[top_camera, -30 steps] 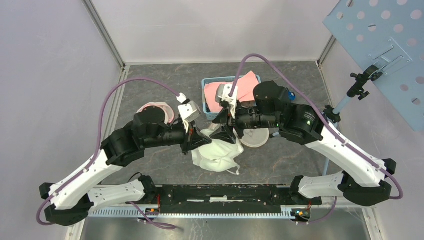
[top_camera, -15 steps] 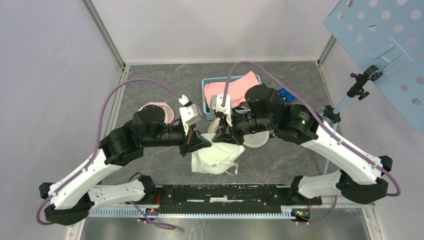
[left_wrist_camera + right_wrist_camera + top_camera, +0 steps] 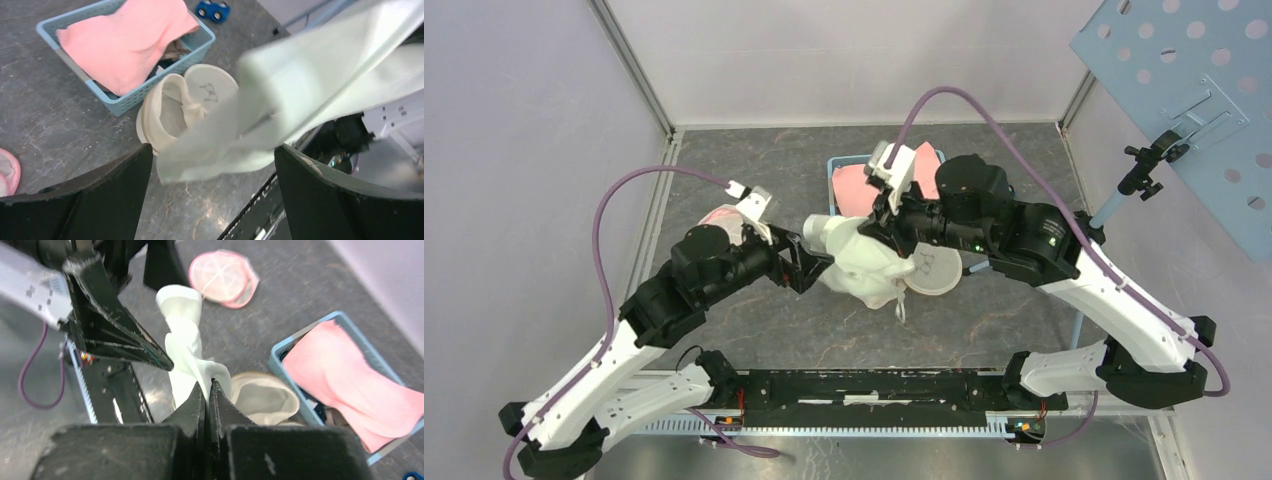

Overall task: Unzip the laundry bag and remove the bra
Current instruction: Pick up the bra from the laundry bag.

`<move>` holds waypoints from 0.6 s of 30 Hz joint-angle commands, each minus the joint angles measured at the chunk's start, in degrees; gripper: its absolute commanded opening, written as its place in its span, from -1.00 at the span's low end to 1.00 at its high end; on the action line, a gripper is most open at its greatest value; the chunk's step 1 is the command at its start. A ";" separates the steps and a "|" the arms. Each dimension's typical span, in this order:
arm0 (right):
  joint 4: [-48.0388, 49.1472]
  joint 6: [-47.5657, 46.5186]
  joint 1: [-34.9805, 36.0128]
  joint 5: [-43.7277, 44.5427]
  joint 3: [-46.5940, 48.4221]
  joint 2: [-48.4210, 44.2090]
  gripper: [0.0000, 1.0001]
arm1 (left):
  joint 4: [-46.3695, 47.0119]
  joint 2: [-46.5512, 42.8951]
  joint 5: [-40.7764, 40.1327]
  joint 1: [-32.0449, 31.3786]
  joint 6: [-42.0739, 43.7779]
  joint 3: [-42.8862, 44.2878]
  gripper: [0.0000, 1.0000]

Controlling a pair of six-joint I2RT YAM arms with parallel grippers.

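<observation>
Two robot arms are seen from above over a grey desk (image 3: 754, 160). The left arm (image 3: 654, 310) and the right arm (image 3: 1074, 270) meet near the middle.

One white bra is held up off the desk between them. It is pinched in the right jaws, which are closed on its fabric. The left jaws stand wide apart just beside the bra. Whether they touch it cannot be told.

One beige laundry bag lies on the desk, touching the one blue basket (image 3: 125, 97). The state of its zip cannot be made out. One pink cloth (image 3: 125, 40) is heaped in the basket. One pink round item (image 3: 724, 215) lies on the desk by the left arm.

The bag's body and its round lid are shown together only in the left wrist view. From above, the round lid is made out past the bra. One blue toy car (image 3: 212, 10) beyond the basket is also given only by that view. From above, it is hidden by the right arm.

The closed fingertips pressed on the bra are shown plainly only in the right wrist view.
</observation>
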 commanded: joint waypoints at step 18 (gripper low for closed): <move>12.28 6.01 -0.18 14.28 12.24 1.05 -1.00 | 71.71 -8.87 10.86 9.88 -31.22 -42.66 0.93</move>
